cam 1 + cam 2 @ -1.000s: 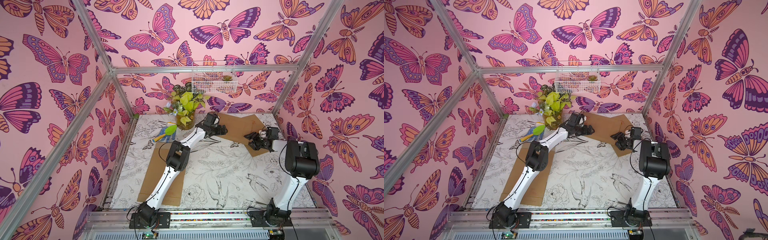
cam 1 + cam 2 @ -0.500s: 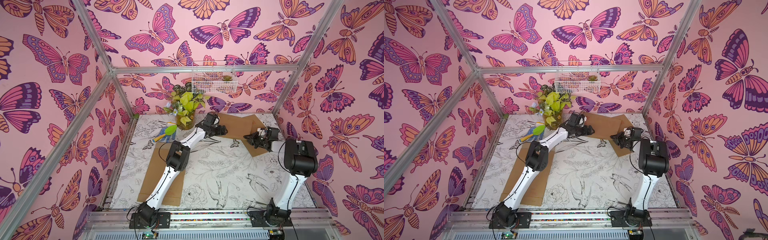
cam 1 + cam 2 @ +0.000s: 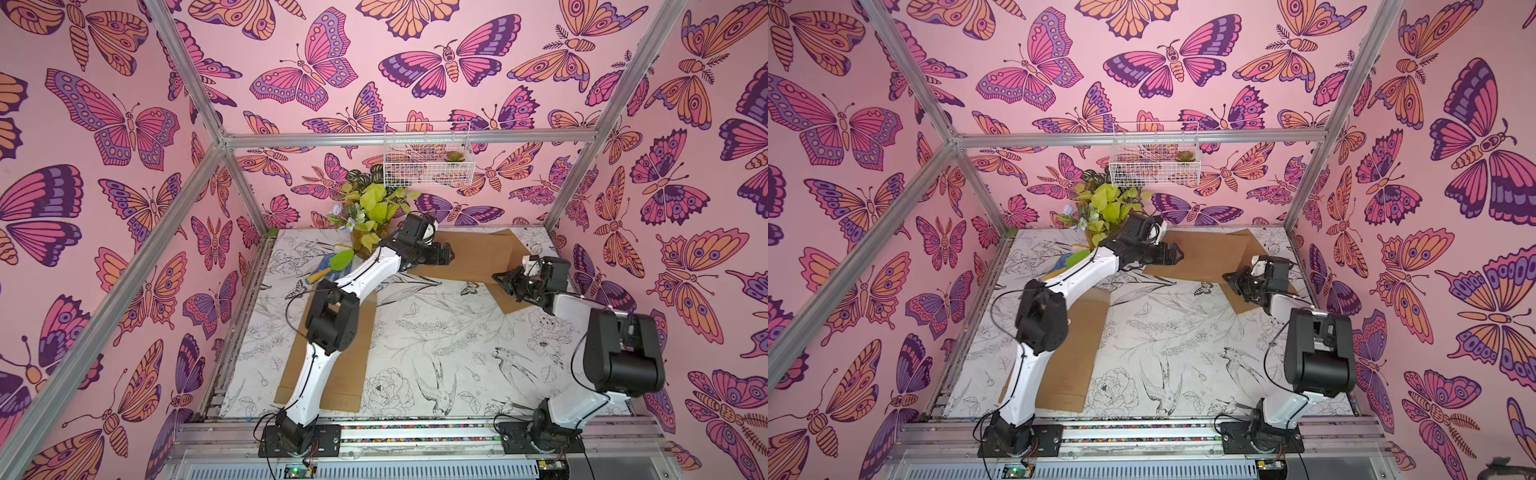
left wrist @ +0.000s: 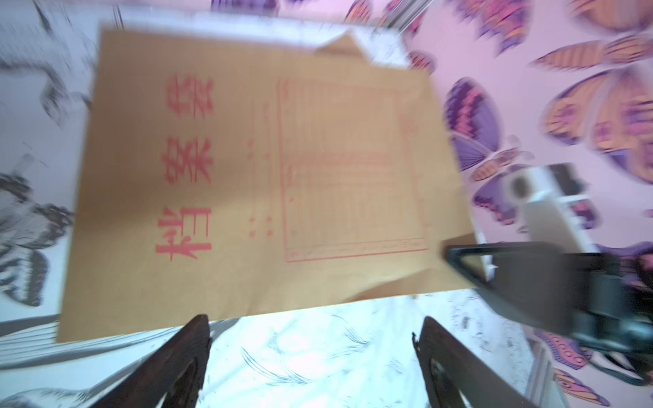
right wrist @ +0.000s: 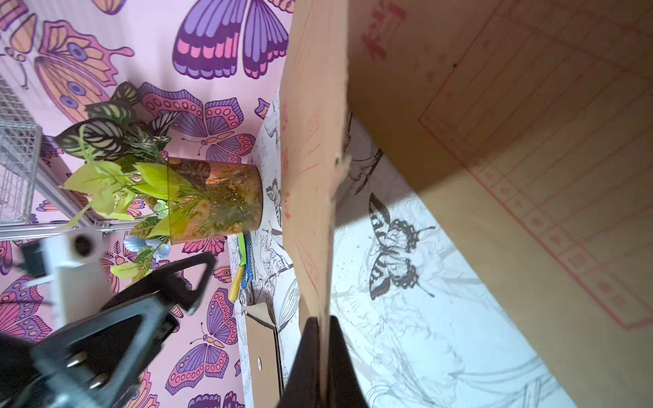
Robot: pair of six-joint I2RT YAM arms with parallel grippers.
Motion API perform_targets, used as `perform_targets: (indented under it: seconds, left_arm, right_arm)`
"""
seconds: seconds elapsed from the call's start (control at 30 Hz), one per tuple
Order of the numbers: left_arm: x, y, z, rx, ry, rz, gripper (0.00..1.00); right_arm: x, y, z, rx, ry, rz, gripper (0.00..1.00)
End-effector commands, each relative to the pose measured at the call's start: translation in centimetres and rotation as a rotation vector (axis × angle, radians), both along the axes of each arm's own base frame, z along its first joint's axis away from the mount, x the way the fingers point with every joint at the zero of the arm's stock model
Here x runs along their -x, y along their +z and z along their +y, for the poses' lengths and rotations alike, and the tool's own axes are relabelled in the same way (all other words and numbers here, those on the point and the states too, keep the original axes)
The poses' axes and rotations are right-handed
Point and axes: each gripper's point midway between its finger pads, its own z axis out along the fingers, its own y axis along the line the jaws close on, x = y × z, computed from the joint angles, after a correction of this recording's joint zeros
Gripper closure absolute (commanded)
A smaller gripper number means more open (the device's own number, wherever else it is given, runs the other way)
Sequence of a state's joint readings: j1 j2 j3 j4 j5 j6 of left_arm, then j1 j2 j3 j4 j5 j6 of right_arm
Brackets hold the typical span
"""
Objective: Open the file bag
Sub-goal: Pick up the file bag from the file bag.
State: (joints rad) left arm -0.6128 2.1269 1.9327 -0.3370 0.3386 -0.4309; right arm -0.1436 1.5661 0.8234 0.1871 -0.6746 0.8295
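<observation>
1. The main change is that a second ago the right pincer [image 3: 500,279] stood part open beside the bag [image 3: 478,255]. Now it is clamped on the bag's edge (in the right wrist view the brown sheet runs straight into the closed jaws).
2. The right arm has resettled too. Its elbow sits nearer the front rail in both top views, while the pincer itself has risen a little.
3. The left pincer [image 3: 449,253] has risen. It hovers over the bag's other end, spread wide and holding nothing (its own view shows the fingers [image 4: 183,353] apart above bare table [image 3: 436,332], just short of the bag).
4. The bag lies at the far right of the table with its printed face up. A second sheet [image 5: 512,159] of the same brown paper overlaps it by the right pincer (another bag or a flap, I cannot tell).
5. For the task, this gives me a hold on the bag, so the step in hand looks like pinning or lifting that edge while the mouth gets worked. The bag is not open yet.
6. I cannot tell whether the grip has one layer or the whole thickness (that decides whether a lift parts the mouth or merely carries the bag).
</observation>
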Motion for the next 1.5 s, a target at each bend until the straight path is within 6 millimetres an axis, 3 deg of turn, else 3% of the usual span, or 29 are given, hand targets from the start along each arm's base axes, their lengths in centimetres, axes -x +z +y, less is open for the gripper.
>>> perform_targets:
  seconds: [0.0,0.17,0.37,0.5,0.73,0.93,1.03,1.47]
  left_arm:
    - [1.8,4.2,1.3,0.032,0.022,-0.130,0.07]
    - [5.9,5.0,4.6,0.002,0.053,-0.158,0.05]
    - [10.2,3.8,6.2,-0.144,0.027,-0.221,0.03]
    - [13.0,3.2,5.2,-0.275,-0.046,-0.298,0.03]
    - [17.0,2.0,1.3,-0.408,-0.210,-0.428,0.03]
    - [17.8,1.0,-1.4,-0.446,-0.282,-0.461,0.03]
    - [17.2,0.5,-2.2,-0.474,-0.275,-0.472,0.05]
    - [15.7,-1.0,-2.9,-0.547,-0.266,-0.496,0.35]
  right_arm:
    - [2.3,0.6,-0.3,0.098,-0.011,0.010,1.00]
    - [5.8,2.8,-0.1,0.168,-0.021,0.009,1.00]
    - [9.5,6.5,0.9,0.317,-0.056,0.022,1.00]
    - [11.1,9.2,1.8,0.349,-0.092,0.042,1.00]
    - [12.2,12.1,4.1,0.250,-0.107,0.075,1.00]
    - [12.6,14.1,5.8,0.163,-0.066,0.048,1.00]
    - [13.0,14.9,6.3,0.123,-0.047,0.034,1.00]
    - [14.4,18.0,7.5,-0.006,-0.015,-0.002,1.00]
